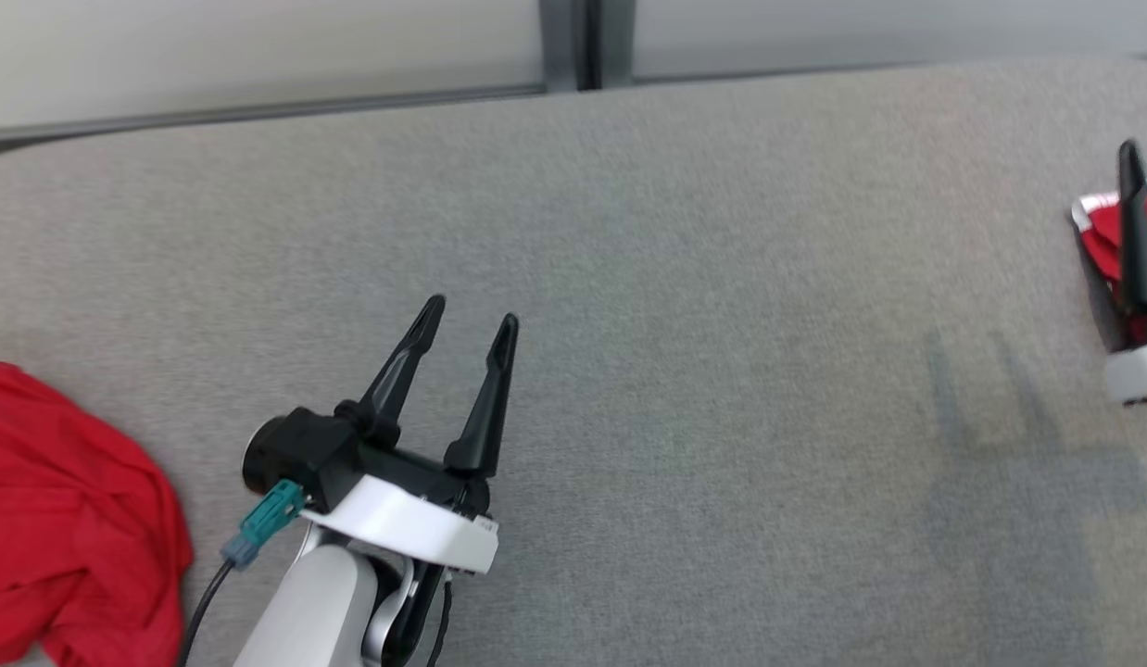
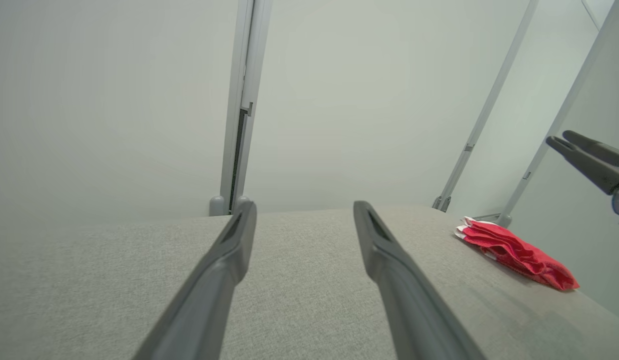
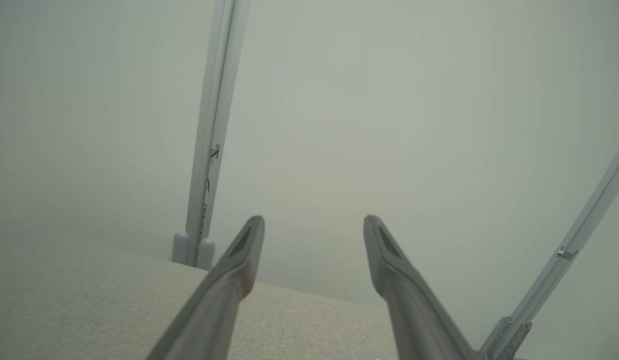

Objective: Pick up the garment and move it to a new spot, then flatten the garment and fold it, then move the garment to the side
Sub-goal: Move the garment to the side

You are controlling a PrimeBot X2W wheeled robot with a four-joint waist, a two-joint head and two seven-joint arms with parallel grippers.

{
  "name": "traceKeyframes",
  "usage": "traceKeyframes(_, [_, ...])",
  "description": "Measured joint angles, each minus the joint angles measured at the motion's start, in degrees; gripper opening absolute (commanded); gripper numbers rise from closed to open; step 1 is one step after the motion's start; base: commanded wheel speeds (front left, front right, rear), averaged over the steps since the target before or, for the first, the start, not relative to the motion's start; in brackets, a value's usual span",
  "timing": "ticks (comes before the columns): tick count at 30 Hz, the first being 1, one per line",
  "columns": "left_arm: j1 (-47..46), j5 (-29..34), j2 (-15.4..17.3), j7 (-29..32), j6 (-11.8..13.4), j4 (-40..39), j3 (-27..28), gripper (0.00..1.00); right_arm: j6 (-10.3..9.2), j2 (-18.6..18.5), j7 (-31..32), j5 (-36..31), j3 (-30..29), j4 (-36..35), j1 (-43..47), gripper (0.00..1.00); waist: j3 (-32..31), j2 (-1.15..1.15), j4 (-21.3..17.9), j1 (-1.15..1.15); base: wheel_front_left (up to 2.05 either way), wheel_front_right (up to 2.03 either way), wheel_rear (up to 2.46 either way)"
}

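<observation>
L pincer (image 1: 472,312) is held well above the grey fabric bench (image 1: 722,278), lower-left of centre in head view. Its fingers are spread wide w/ nothing btw them. Its wrist view shows both fingers (image 2: 224,260) over bare fabric.

R pincer (image 3: 314,220) is at the far right edge of head view, one dark finger and a bit of white wrist in frame there. Its own wrist view shows the jaws fully apart and empty, pointing past the bench's back edge at the pale wall panel (image 3: 389,100).

Folded red garment (image 2: 514,252) w/ white trim lies flat at the bench's right end, near the back corner. In left wrist view the R pincer hangs in the air above it, not touching.

A second, crumpled red cloth (image 1: 64,519) lies at the bench's left end, near the L arm but apart from it. Teal plug (image 1: 272,514) w/ black cable on the L wrist.
</observation>
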Motion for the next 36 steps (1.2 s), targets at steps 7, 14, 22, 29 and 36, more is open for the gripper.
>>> traceKeyframes(7, [6.64,0.67,-0.07,0.01,0.29,-0.40,2.78,1.00,0.00,7.20,0.01,-2.12,-1.40,-5.88,12.28,1.00,-7.14,0.00,3.85,0.00,0.00,0.00,0.00])
traceKeyframes(14, [12.16,2.27,-0.02,0.00,0.46,-2.05,5.12,1.00,0.00,13.38,0.00,-5.77,-2.75,-10.01,21.79,1.00,-12.37,0.00,6.20,0.00,0.00,0.00,0.00])
traceKeyframes(22, [16.38,1.67,0.01,0.00,1.66,-4.35,6.83,1.00,0.00,19.06,0.00,-6.97,-4.94,-11.66,27.96,1.00,-14.58,0.00,6.16,0.00,0.00,0.00,0.00])
traceKeyframes(29, [16.67,1.97,-0.02,0.00,1.69,-4.57,7.10,1.00,0.00,18.52,0.00,-7.40,-5.75,-12.05,28.42,1.00,-14.57,0.00,5.64,0.00,0.00,0.00,0.00])
traceKeyframes(36, [16.67,1.57,-0.02,0.00,1.63,-4.31,6.94,1.00,0.00,18.48,0.01,-7.38,-5.55,-10.93,28.43,1.00,-14.82,0.00,5.95,0.00,0.00,0.00,0.00])
